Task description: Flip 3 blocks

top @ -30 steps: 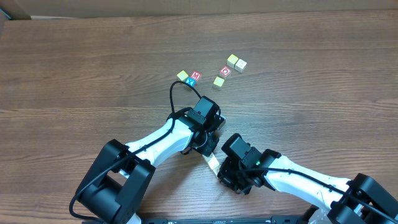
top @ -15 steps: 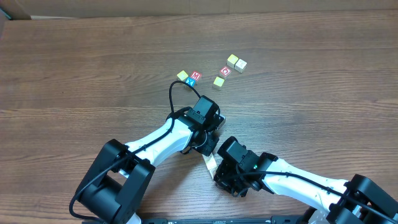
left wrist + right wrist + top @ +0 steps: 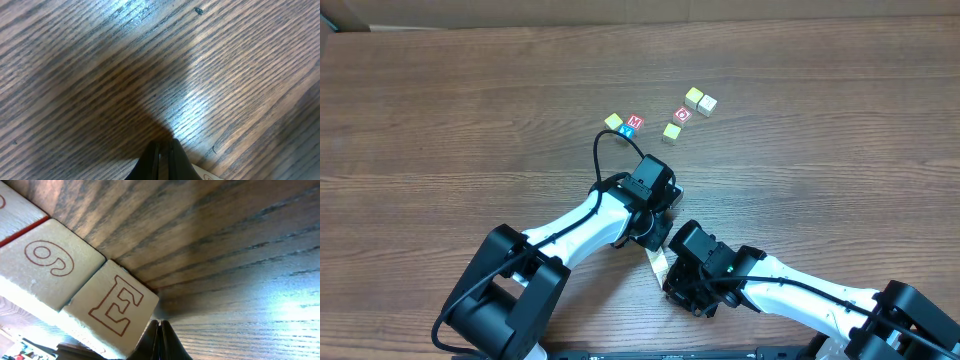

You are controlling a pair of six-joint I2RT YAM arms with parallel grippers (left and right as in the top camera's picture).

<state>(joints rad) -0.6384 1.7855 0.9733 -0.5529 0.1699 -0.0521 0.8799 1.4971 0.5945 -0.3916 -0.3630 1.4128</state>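
Left fingers (image 3: 150, 162): shut, empty, over brown wooden desk (image 3: 470, 100).
Right fingers (image 3: 150, 342): shut too, just slid slightly left, tips beside pale wooden "E" block (image 3: 117, 305).
Task blocks: three tiny pale cream wooden cubes (image 3: 695, 96), row's near end pushed slightly left, right beside both.
Meaning: no flip started yet, I reckon.

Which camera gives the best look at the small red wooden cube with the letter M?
The overhead view: the red M cube sits unobstructed beside a small blue cube. Neither wrist view shows it.
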